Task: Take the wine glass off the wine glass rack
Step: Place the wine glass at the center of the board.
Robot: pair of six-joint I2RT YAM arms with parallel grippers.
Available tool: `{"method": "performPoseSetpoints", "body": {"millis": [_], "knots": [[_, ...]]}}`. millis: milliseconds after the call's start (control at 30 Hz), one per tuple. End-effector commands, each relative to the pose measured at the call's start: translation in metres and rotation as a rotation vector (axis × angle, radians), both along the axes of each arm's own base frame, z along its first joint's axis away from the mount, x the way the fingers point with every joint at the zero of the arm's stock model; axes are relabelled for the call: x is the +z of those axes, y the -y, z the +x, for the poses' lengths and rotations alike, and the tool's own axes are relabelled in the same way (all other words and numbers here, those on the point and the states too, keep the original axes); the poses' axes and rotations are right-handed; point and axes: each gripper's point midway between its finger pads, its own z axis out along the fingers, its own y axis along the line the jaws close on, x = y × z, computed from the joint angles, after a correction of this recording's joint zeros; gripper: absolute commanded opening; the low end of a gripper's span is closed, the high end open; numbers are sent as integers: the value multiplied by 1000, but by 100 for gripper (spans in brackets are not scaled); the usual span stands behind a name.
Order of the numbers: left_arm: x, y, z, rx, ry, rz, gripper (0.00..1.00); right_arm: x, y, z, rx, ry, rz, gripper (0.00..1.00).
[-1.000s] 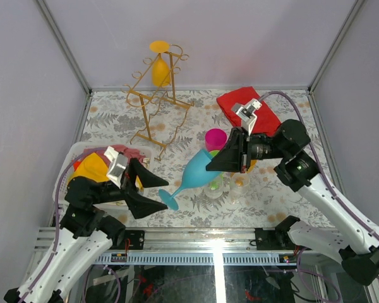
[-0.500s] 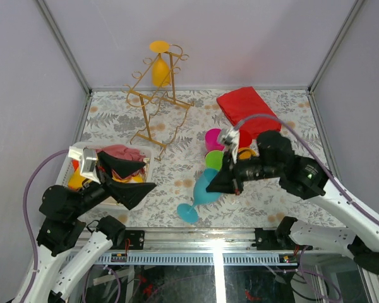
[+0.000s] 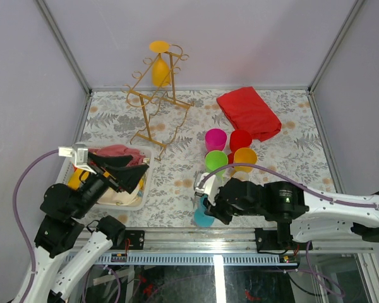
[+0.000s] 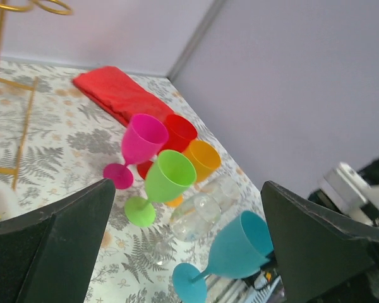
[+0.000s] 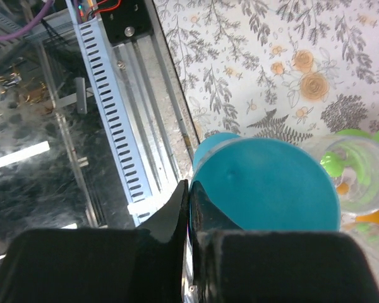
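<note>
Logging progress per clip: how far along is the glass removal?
Done: teal wine glass is off the gold rack, tilted by the near table edge. In hand: right gripper shut on its rim; left gripper open, empty. Left: setting it down; a yellow glass hangs on the rack.

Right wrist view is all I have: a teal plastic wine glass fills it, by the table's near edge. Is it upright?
Observer: No. The left wrist view shows the teal plastic wine glass tilted, foot lowest, its rim in the shut right gripper.
Operator: Left arm in the way?
Observer: No. The left gripper is wide open over the white plastic basket, apart from that glass.
Operator: Anything on the rack?
Observer: One yellow-orange wine glass hangs upside down on the gold wire rack at the back of the table.
</note>
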Motion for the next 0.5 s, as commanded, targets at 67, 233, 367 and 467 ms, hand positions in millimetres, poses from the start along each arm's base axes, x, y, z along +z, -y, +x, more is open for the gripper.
{"method": "performPoseSetpoints", "body": {"millis": [67,233,367,467], "knots": [[8,-43,15,259,-62,-79,100,6,-39,22,-35,143,54,0],[5,-58,15,337,-87,-81,100,-2,-64,30,-16,202,57,0],[10,-72,11,391,-75,-105,100,-8,-82,32,0,220,81,0],[12,-78,10,416,-64,-117,100,-13,-93,32,5,222,84,0]]}}
